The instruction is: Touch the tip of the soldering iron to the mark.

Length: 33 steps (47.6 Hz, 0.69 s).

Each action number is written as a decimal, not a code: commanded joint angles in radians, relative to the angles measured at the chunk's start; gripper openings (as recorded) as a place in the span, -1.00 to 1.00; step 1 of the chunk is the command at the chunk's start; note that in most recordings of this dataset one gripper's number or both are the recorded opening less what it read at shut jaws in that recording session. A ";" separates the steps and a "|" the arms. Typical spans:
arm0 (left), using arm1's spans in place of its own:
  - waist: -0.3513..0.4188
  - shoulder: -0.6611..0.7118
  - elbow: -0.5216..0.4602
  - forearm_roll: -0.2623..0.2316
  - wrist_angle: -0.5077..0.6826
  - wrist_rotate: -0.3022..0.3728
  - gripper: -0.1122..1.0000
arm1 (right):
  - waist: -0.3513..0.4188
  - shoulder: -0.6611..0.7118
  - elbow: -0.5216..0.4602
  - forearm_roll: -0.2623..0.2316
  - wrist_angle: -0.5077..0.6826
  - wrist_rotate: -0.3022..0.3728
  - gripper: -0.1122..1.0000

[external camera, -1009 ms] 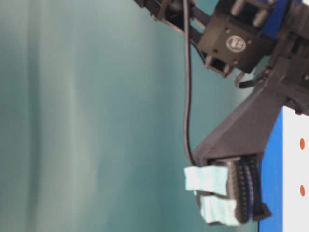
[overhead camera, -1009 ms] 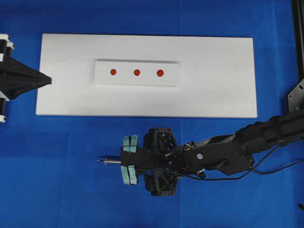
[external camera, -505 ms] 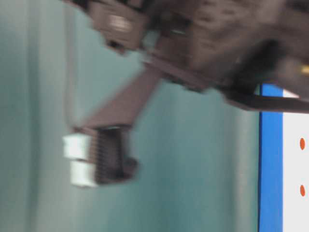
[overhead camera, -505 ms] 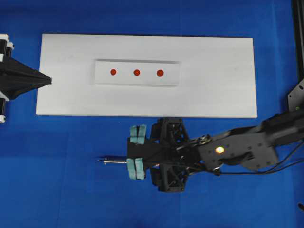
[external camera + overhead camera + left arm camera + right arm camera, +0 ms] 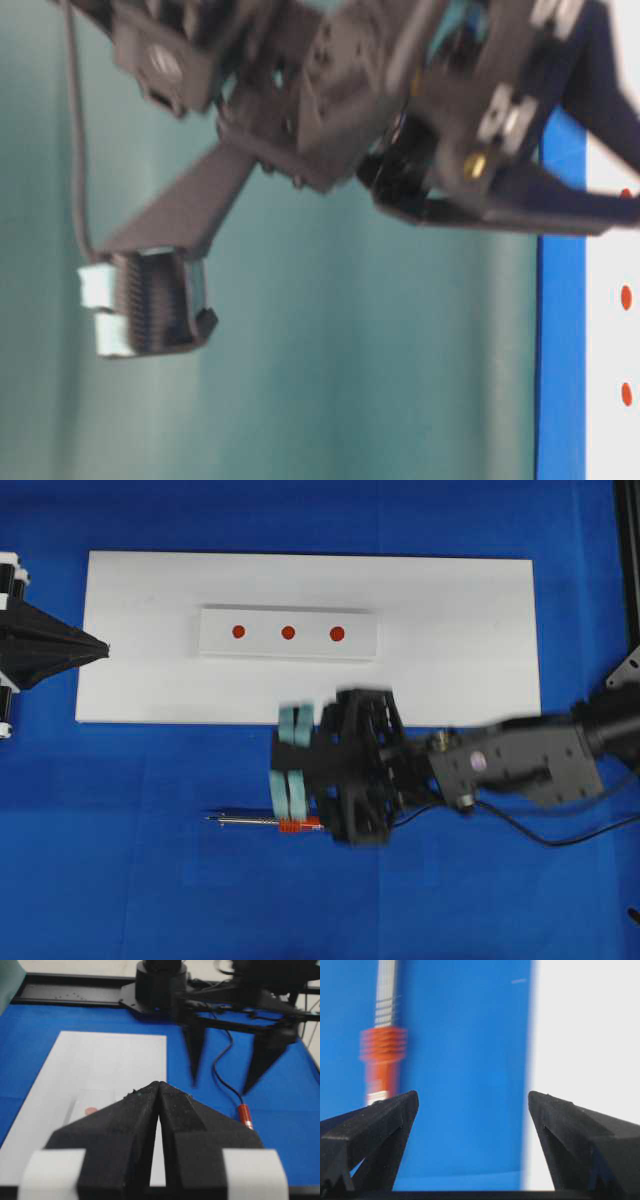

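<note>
The soldering iron (image 5: 262,822) lies flat on the blue cloth, its tip (image 5: 210,818) pointing left and its orange handle (image 5: 298,825) to the right. My right gripper (image 5: 290,760) hovers open and blurred just above it, holding nothing. In the right wrist view the right gripper (image 5: 472,1095) frames bare cloth, and the soldering iron (image 5: 382,1050) lies outside its left finger. Three red marks (image 5: 288,633) sit in a row on a small white plate (image 5: 215,645). My left gripper (image 5: 95,648) is shut and empty at the board's left edge; its wrist view shows one mark (image 5: 90,1110).
The plate rests on a large white board (image 5: 450,660) on the blue cloth. The iron's black cord (image 5: 222,1067) trails under the right arm. A black rail (image 5: 628,560) runs along the right edge.
My right gripper, which straddled the iron, has risen and shifted toward the board. The iron has stayed on the cloth, its orange handle now partly uncovered. The left arm has not moved.
</note>
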 commanded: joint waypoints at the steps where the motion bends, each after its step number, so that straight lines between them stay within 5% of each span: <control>1: -0.002 0.005 -0.011 0.000 -0.005 0.000 -0.80 | -0.063 -0.043 -0.006 -0.020 -0.005 -0.031 0.80; 13: 0.000 0.003 -0.011 0.002 -0.005 0.000 -0.80 | -0.196 -0.052 -0.002 0.000 -0.051 -0.135 0.80; 33: 0.000 0.003 -0.011 0.002 0.006 -0.020 -0.80 | -0.204 -0.278 0.167 0.000 -0.061 -0.127 0.80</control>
